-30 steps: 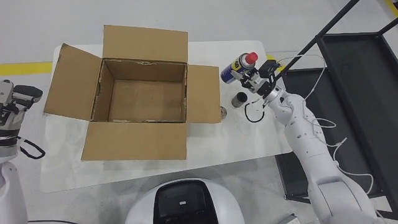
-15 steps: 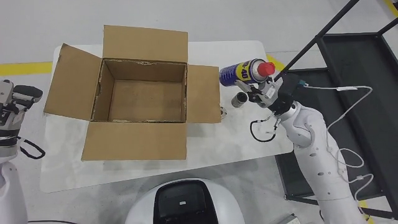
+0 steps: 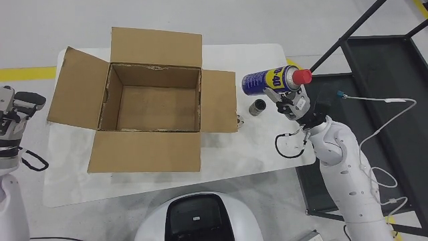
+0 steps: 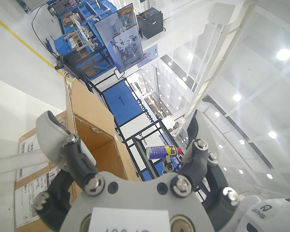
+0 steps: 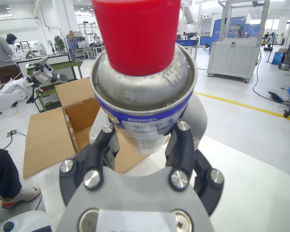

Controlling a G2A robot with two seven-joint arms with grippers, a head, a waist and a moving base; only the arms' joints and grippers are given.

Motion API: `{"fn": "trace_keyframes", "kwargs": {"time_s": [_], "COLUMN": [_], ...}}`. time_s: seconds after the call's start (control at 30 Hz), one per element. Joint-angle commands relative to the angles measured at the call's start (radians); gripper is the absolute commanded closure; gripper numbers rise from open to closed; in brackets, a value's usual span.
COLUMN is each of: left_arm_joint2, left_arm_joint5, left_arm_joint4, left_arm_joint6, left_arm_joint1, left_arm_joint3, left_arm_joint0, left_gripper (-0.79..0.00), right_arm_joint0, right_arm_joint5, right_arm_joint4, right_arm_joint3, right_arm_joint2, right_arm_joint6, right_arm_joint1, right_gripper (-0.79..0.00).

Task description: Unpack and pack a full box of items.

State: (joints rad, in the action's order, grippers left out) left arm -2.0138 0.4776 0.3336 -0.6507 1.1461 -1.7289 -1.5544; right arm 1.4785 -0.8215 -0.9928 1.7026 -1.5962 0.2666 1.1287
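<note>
An open cardboard box point(image 3: 157, 100) stands on the white table with all flaps spread and its inside bare. Right of it, my right gripper point(image 3: 286, 95) is shut on a blue spray can point(image 3: 271, 80) with a red cap, held tilted above the table, cap pointing up and away from the box. The right wrist view has the can point(image 5: 145, 85) between the fingers point(image 5: 181, 143), with the box point(image 5: 50, 134) beyond. My left gripper point(image 3: 19, 106) is off the table's left edge, open and holding nothing. Its view looks past the box point(image 4: 91, 131) to the can point(image 4: 163, 151).
A small dark tin point(image 3: 257, 108) stands on the table point(image 3: 267, 154) just below the held can, and a small grey piece point(image 3: 239, 119) lies by the box's right flap. A black metal rack point(image 3: 388, 107) stands close on the right.
The right arm has raised the spray can, tipped it further over, and carried it a little to the right, away from the small tin. The left arm has kept still.
</note>
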Motion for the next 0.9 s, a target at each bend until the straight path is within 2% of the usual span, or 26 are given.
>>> {"fn": "trace_keyframes", "kwargs": {"time_s": [0.0, 0.2, 0.5, 0.7, 0.87], "left_arm_joint2": [0.000, 0.000, 0.000, 0.000, 0.000], "left_arm_joint5": [0.000, 0.000, 0.000, 0.000, 0.000], "left_arm_joint4": [0.000, 0.000, 0.000, 0.000, 0.000], "left_arm_joint6": [0.000, 0.000, 0.000, 0.000, 0.000], "left_arm_joint1": [0.000, 0.000, 0.000, 0.000, 0.000], "left_arm_joint3": [0.000, 0.000, 0.000, 0.000, 0.000], "left_arm_joint0": [0.000, 0.000, 0.000, 0.000, 0.000], "left_gripper": [-0.785, -0.785, -0.785, -0.785, -0.785], "right_arm_joint0": [0.000, -0.002, -0.022, -0.041, -0.085], "right_arm_joint5": [0.000, 0.023, 0.178, 0.282, 0.309], "right_arm_joint4": [0.000, -0.022, -0.314, -0.591, -0.771], "right_arm_joint3": [0.000, 0.022, 0.305, 0.483, 0.528], "right_arm_joint2": [0.000, -0.008, -0.003, 0.092, 0.257], "right_arm_joint6": [0.000, -0.027, -0.391, -0.635, -0.762], "right_arm_joint1": [0.000, -0.002, -0.017, -0.018, -0.011], "right_gripper": [0.000, 0.000, 0.000, 0.000, 0.000]}}
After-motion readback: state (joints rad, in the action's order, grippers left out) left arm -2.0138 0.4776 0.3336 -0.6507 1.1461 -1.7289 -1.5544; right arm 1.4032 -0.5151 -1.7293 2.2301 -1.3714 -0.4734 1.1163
